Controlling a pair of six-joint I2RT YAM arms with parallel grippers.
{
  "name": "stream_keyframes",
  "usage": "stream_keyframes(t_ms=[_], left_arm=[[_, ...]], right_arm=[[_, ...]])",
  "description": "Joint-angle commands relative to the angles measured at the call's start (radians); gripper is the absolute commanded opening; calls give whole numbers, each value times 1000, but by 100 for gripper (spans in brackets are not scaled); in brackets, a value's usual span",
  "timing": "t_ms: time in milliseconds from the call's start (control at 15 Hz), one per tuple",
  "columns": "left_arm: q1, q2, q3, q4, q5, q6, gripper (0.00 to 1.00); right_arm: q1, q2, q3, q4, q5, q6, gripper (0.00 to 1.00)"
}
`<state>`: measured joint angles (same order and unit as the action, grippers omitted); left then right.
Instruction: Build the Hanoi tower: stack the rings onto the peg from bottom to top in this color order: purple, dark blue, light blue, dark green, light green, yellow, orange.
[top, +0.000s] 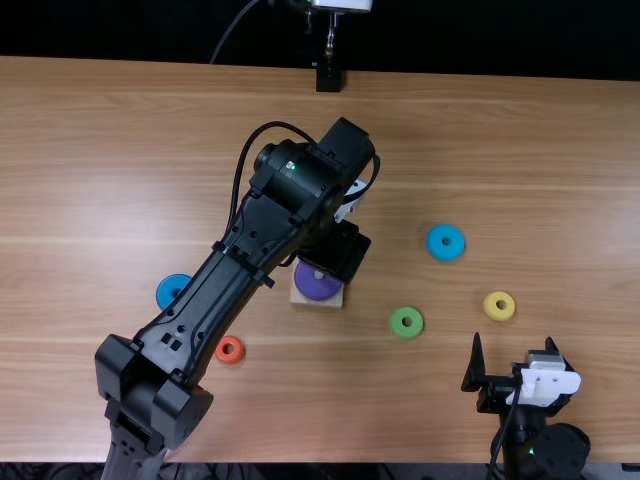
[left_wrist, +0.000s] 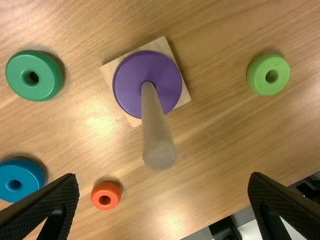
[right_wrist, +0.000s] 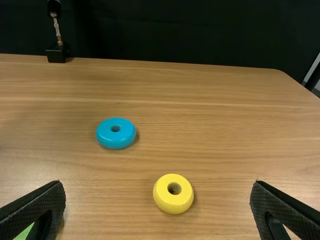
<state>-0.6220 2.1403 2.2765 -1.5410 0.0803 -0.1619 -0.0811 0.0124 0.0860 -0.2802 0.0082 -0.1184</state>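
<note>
Purple ring: the disc (top: 317, 284) lies on the square wooden base (top: 316, 302) near the counter's middle, around the upright peg (left_wrist: 159, 145).
Left end effector: it (top: 350, 201) hangs above the base, fingers spread wide with nothing between them.
Dark green ring: the piece (left_wrist: 34, 75) rests left of the base and slightly toward the far side.
Orange ring: the small round (top: 230, 350) lies left of the base, nearer the near edge.
Dark blue ring: it (top: 171, 291) sits farther left, partly under the left arm.
Light green ring: this one (top: 407, 322) lies just right of the base.
Light blue ring: it (top: 445, 242) rests to the right, farther back.
Yellow ring: it (top: 499, 306) lies farthest right.
Right end effector: it (top: 513, 345) waits at near right, fingers apart and empty.
Counter: light brown wood (top: 560, 170) carries every piece.
</note>
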Motion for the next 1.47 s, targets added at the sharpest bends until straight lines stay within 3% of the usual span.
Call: stream_keyframes(t_ms=[0,333,667,800,867,1000,1067,1133,1200,1267,1333,1400], left_arm=[[8,15,18,-2,3,-11,100],[45,0,43,43,-3,-11,100],[123,-149,-11,365,-5,-9,100],[169,-237,-112,470,-18,-7,100],[197,-283,-163,512,-73,-6,100],[205,-404,-299,576,-246,-2,100],[206,-454,-380,606,-309,-4,100],[214,-511,-460,632,-347,-2,100],[245,-565,-532,641,-358,-4,100],[294,-602,-603,643,-340,-6,100],[346,-639,-686,643,-296,-9,100],[390,-686,-764,641,-229,-11,100]], right_arm=[[0,-12,-71,-71,-1,1,100],[0,-12,-71,-71,-1,1,100],[0,-12,-71,-71,-1,1,100],[0,-12,-71,-71,-3,1,100],[0,-12,-71,-71,-3,1,100],[0,-12,-71,-71,-3,1,100],[0,-12,-71,-71,-3,1,100],[0,-12,-71,-71,-3,1,100],[0,-12,-71,-71,-3,1,100],[0,-12,-71,-71,-1,1,100],[0,-12,-71,-71,-3,1,100],[0,-12,-71,-71,-1,1,100]])
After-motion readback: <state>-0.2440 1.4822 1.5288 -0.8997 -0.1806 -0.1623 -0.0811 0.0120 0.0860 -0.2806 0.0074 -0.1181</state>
